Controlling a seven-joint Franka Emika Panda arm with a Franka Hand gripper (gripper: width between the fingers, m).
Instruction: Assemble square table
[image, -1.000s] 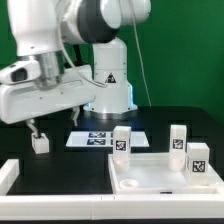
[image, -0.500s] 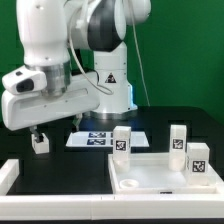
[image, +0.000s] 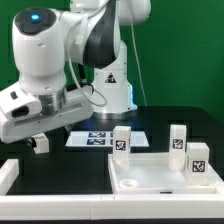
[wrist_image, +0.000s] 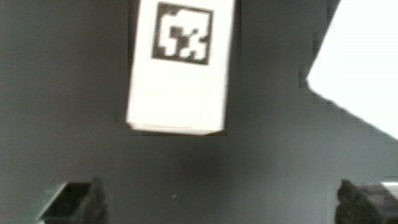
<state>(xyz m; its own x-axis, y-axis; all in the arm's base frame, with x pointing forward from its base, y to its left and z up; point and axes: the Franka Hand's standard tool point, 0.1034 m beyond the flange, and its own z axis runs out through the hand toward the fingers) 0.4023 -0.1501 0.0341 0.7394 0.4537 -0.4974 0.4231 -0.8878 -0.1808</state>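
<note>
**A:** Checking the loose leg (wrist_image: 180, 66) first: it lies flat on the black table (wrist_image: 71, 150), tag end away from the fingers, long axis running roughly along the gripper's approach line, not across the gap.

**B:** Offset from the gripper (wrist_image: 222, 203)?

**A:** Ahead of the fingertips (wrist_image: 73, 203) and a bit toward one finger, not centred. Nothing between the fingers; they stand wide apart, empty.

**B:** Exterior view?

**A:** Same leg (image: 39, 143) sits at that view's left, well apart from the square panel (image: 160, 172) (three legs already standing in it, near that view's right). Gripper (image: 36, 134) hangs just above the leg.

**B:** Arm pose?

**A:** Folded low, wrist pitched over, hand pointing down at the table. My read: needs a small sideways shift before descending.
</note>
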